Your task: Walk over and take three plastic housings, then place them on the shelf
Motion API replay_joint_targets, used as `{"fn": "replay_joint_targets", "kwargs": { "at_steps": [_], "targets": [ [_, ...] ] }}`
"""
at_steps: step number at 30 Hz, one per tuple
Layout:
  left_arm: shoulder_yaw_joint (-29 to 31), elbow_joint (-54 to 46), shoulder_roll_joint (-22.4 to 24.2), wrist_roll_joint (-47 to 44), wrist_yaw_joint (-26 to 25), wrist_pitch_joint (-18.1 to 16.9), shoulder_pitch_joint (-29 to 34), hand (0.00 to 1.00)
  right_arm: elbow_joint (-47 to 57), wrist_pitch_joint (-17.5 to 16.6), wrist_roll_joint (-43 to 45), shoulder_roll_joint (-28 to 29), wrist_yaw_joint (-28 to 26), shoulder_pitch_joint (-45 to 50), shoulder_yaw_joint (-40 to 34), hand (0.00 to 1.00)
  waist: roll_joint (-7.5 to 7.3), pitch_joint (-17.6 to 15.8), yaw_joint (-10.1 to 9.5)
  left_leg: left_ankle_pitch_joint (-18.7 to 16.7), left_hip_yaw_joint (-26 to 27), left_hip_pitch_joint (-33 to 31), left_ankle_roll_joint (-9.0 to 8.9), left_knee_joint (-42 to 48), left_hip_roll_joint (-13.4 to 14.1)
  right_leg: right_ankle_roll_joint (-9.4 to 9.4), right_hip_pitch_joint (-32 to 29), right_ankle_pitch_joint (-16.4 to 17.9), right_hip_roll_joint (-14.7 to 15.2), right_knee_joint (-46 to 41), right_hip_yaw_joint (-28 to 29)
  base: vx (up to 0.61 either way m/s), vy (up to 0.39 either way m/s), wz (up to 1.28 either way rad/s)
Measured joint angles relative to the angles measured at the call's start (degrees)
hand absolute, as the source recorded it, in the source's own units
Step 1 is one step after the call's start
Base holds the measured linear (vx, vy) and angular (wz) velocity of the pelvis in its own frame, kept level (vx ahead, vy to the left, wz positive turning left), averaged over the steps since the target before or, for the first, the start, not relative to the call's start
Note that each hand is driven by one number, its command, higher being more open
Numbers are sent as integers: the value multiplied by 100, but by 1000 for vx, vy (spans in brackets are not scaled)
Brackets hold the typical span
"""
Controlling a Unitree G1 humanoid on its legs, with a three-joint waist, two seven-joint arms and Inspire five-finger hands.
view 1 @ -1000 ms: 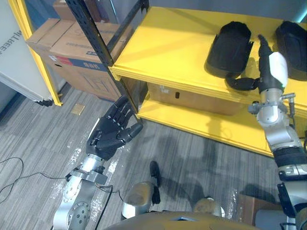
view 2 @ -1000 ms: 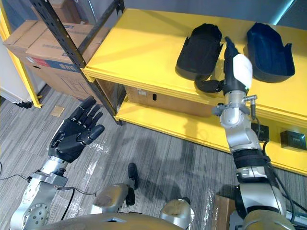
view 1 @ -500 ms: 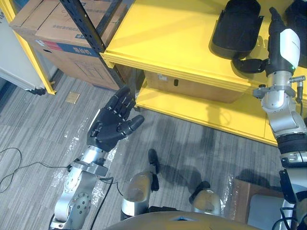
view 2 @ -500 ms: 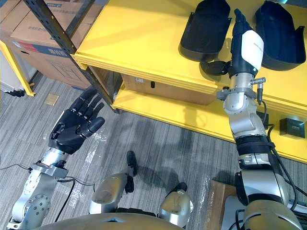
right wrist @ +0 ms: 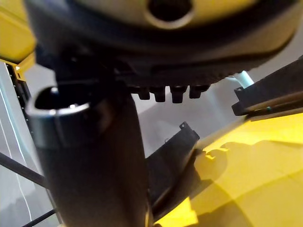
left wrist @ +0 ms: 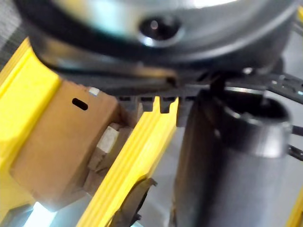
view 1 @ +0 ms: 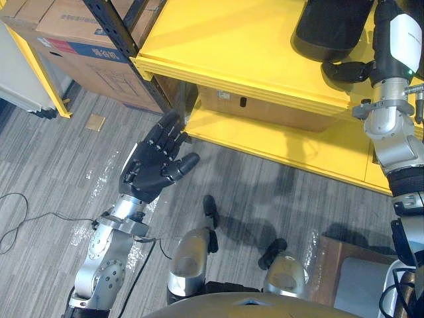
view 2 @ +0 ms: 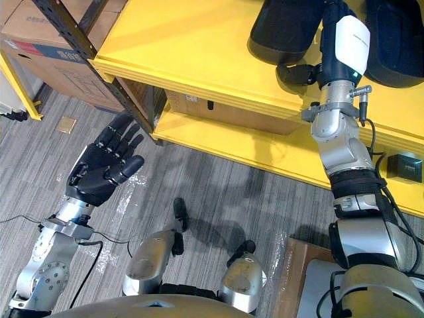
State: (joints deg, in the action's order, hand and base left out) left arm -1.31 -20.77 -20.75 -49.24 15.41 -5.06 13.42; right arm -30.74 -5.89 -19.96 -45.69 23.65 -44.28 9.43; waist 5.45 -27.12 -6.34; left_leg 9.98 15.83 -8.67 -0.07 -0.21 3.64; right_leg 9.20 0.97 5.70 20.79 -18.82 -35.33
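Still beside the housing — right hand (fingers straight).

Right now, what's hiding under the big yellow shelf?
A brown cardboard box sits on the lower yellow board. The shelf covers everything but its front.

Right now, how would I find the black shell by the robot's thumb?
Start at the yellow shelf and follow its top board to the robot's right hand with the white cover. The black housing lies on its thumb's side, toward the shelf's bare middle; the other housing lies past the hand, farther right.
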Motion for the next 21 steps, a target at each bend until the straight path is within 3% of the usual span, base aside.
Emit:
{"fn": "replay_joint_targets", "kwargs": {
  "at_steps": [4,9,13,15,17,21],
  "targets": [
    [0,-1,0,0,13,-7,2,100,190,6,-2,0,-9,206,-83,100,0,0,1,1,29,46,0,-29,0,6,15,-4,-1,6,24,7,-20,-3],
    [43,-5,11,7,41,-4,99,100,1292,-14,-4,126,-87,1457,-699,100,-31,32,-39,74,128,390,4,-379,-39,94,249,-66,-61,217,39,45,-38,-8],
    [135,-9,23,15,122,47,226,100,2053,-37,-9,579,-214,2217,-1109,100,-195,293,67,44,300,541,32,-461,-38,156,405,-182,-137,536,99,75,-34,-15],
    [166,-14,87,30,139,148,274,100,2486,-49,-9,816,-306,2678,-1284,100,-320,679,163,-6,429,580,45,-479,-38,199,513,-290,-206,845,120,112,-30,-16],
    [169,-14,124,39,143,186,281,100,2869,-61,-20,961,-307,2999,-1449,100,-398,864,209,-28,548,720,24,-479,-39,203,669,-342,-237,1020,132,113,-30,-16],
    [159,-25,350,60,213,295,288,100,3497,-89,152,1337,-169,3502,-2063,100,-430,1267,379,-64,778,853,-6,-484,15,200,800,-384,-317,1209,191,56,-30,-15]
  ]
}}
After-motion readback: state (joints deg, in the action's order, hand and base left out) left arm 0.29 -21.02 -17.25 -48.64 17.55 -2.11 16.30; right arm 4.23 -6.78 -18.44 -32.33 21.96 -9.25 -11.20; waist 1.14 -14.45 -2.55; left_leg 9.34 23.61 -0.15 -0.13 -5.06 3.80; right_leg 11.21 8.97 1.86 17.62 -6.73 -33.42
